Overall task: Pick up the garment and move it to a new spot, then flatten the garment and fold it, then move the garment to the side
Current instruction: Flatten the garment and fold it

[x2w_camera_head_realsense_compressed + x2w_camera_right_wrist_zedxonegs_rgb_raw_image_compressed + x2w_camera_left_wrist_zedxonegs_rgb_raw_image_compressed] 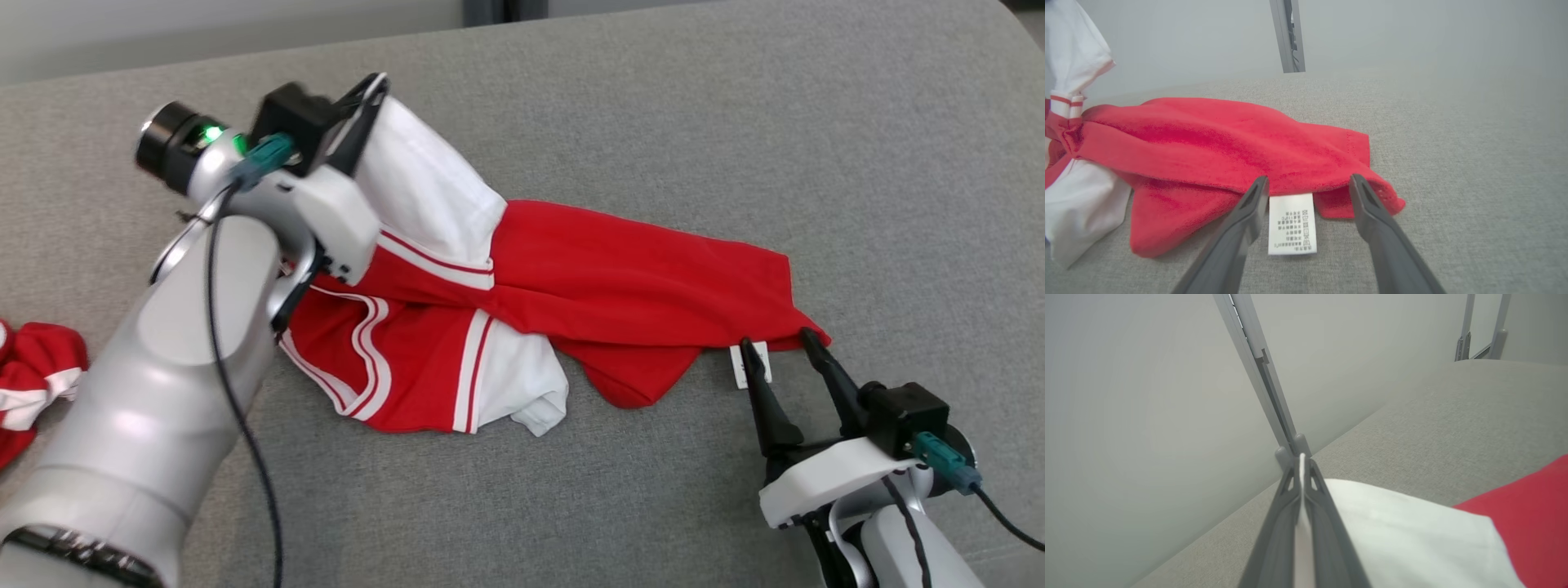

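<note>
Left hand [369, 90]: clenched tight on the white edge of the garment [637, 278]. A thin sliver of white cloth shows between the closed fingers [1290, 522] in its wrist view, and that end is held up off the worktop [857, 163].
Right hand [777, 343]: spread wide and gripping nothing. It sits low at the red hem [1331, 179], with one finger on each side of the care label [1292, 222]. The tips look to be at the hem's edge; I can't say for sure that they touch it.
Garment: red body with white, stripe-trimmed panels. It lies crumpled across the middle of the grey padded worktop, the white end raised at the left and the red end flat at the right.
Handling, as I judge it: light, soft and limp. It will sag and bunch between two holds, it isn't fragile, and the knit should not slip from a firm pinch.
Where to take hold: the red hem by the label, opposite the left hand's grip, so the cloth can be drawn out flat.
Nearby: another red-and-white bundle [33, 367] lies apart at the worktop's left edge.
</note>
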Tool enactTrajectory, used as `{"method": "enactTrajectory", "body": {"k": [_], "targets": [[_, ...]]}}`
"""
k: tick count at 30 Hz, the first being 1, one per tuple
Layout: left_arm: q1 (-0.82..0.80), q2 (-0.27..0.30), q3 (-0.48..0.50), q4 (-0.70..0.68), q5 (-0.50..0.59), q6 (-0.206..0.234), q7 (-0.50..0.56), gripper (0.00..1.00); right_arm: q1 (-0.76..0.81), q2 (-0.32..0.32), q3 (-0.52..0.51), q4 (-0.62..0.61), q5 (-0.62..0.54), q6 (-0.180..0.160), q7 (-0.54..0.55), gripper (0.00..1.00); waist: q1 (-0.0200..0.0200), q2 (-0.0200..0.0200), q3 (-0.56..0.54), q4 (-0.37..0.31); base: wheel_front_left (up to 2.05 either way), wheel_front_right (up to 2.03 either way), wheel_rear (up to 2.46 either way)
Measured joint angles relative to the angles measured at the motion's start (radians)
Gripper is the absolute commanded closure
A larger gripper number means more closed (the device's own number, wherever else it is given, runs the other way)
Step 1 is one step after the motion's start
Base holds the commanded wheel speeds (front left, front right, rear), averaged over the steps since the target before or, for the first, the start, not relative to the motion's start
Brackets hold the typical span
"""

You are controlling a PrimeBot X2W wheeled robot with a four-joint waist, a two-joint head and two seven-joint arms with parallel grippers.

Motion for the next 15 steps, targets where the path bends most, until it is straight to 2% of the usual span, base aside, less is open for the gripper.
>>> {"method": "enactTrajectory", "body": {"k": [4, 7, 8, 11, 15], "targets": [[0.093, 0.087, 0.03, -0.14, -0.031, 0.003, -0.012, 1.0, -0.004, -0.02, -0.018, -0.002, 0.013, 0.0, 0.0, 0.0, 0.0, 0.0, -0.026, 0.021, 0.0, 0.0, 0.0], [0.188, 0.125, 0.076, -0.304, -0.038, 0.031, -0.013, 1.0, -0.001, -0.031, -0.032, -0.006, 0.022, 0.0, 0.0, 0.0, 0.0, 0.0, -0.038, 0.037, 0.0, 0.0, 0.0], [0.258, 0.147, 0.108, -0.41, -0.036, 0.061, -0.014, 1.0, 0.013, -0.035, -0.049, -0.013, 0.026, 0.0, 0.0, 0.0, 0.0, 0.0, -0.043, 0.048, 0.0, 0.0, 0.0], [0.356, 0.182, 0.156, -0.525, -0.029, 0.098, -0.014, 1.0, 0.036, -0.047, -0.07, -0.008, 0.029, 0.0, 0.0, 0.0, -0.0001, 0.0, -0.05, 0.061, 0.0, 0.0, 0.0], [0.446, 0.196, 0.202, -0.615, -0.013, 0.126, -0.014, 1.0, 0.047, -0.044, -0.104, -0.001, 0.055, 0.0, 0.0, 0.0, -0.0001, 0.0, -0.059, 0.07, 0.0, 0.0, 0.0]]}}
